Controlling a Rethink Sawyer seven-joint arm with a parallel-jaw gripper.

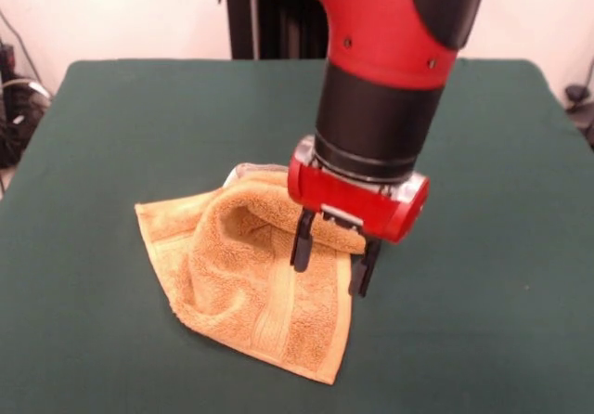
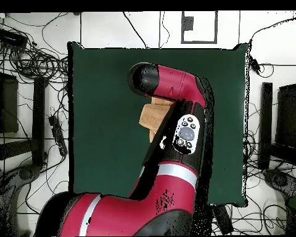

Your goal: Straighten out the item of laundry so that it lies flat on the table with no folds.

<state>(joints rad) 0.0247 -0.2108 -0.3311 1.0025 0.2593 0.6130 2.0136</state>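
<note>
- We see the orange-tan towel (image 1: 246, 275) lying rumpled near the middle of the green table (image 1: 483, 303); one fold is raised into a hump; a woven band crosses its near part; we read no label or writing
- We see the gripper (image 1: 335, 252) spread apart, its fingers (image 1: 302, 240) straddling the towel's right edge; overhead, the red arm (image 2: 175, 117) hides most of the cloth
</note>
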